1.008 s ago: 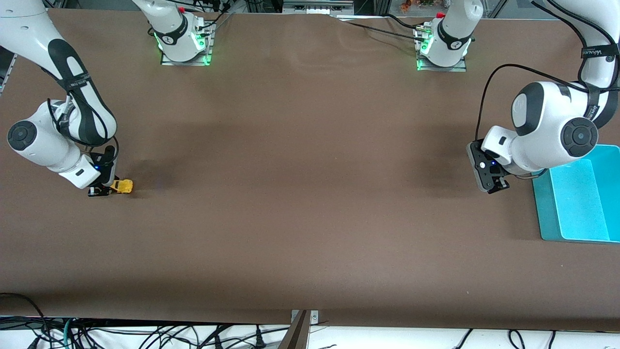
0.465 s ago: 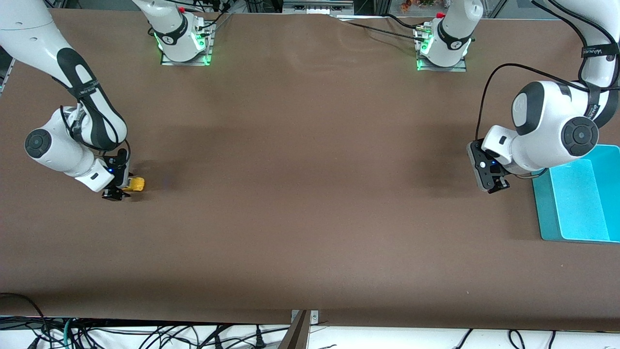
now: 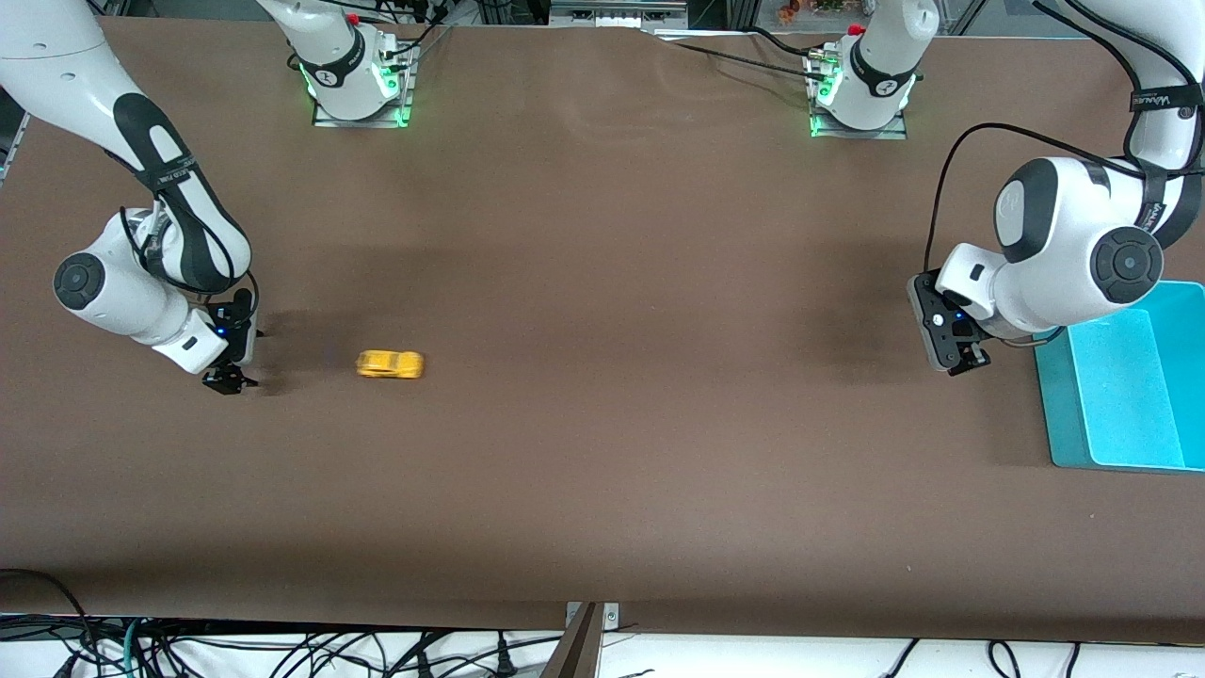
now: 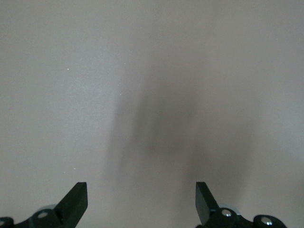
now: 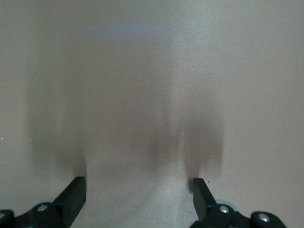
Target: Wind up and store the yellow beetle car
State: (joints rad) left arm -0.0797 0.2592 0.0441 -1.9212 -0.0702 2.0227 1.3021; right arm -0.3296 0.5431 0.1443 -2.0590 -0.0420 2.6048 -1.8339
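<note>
From my seat at the remote station, I see the small bright yellow beetle-shaped toy car [image 3: 390,364] sitting free on the brown matte table top [image 3: 602,452], toward the right arm's end of the table. Taking the front view as a clock face centred on the right gripper [image 3: 229,379], the car lies at about three o'clock from it, near but clearly apart, with bare table between the two. Nothing touches the car, and it looks a little smeared in the front view.

The right gripper sits low over the table, and in its wrist view I see both black fingers [image 5: 71,197] spread wide with only bare brown surface and their shadows between them; the car does not show there.

The left gripper [image 3: 953,353] hangs over the table toward the left arm's end, just beside the shallow turquoise plastic bin [image 3: 1120,391], which lies at roughly three to four o'clock from it. Its wrist view shows its black fingers [image 4: 76,202] parted wide as well, holding nothing, with plain table surface underneath. From the left gripper, the car is well off at about nine o'clock, across most of the table.
</note>
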